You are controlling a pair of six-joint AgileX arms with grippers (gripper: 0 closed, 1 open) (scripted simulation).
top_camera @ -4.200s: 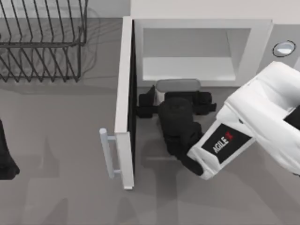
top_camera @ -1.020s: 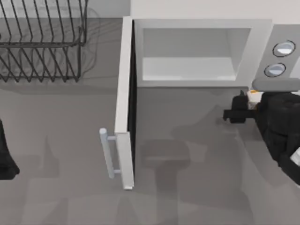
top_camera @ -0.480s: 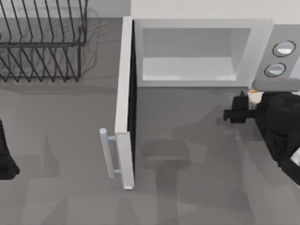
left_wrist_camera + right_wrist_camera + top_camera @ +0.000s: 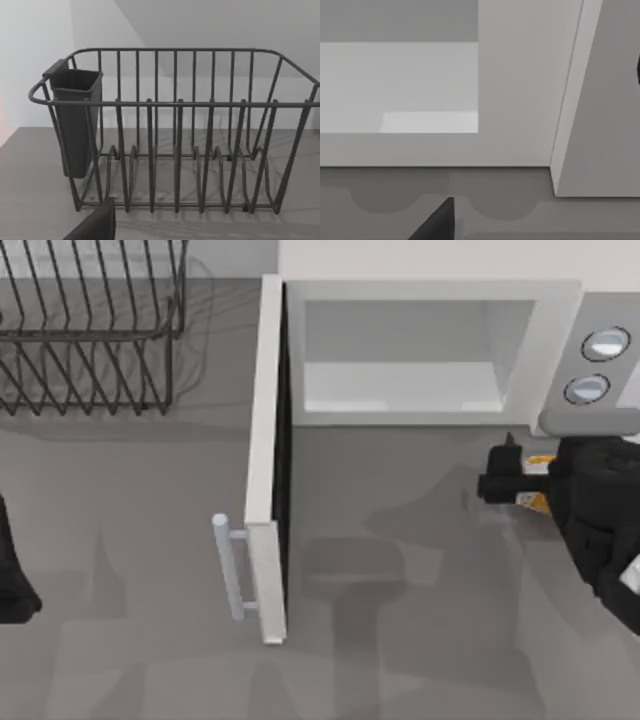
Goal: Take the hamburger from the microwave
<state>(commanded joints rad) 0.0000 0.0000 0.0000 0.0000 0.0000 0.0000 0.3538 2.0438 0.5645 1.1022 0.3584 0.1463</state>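
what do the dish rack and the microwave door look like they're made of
The dish rack looks like thin dark wire, probably coated metal with a matte finish: slim bent rods and open gaps throughout. The microwave door looks like smooth white plastic or painted metal, with a flat, even surface and a pale bar handle. Being rendered, neither is certain.

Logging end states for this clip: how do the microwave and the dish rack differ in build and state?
The microwave is a solid white box; the dish rack is open dark wire. The microwave's door stands swung open on a bare cavity; the dish rack has no door and carries a dark cup on one end. Both stand at the table's far edge.
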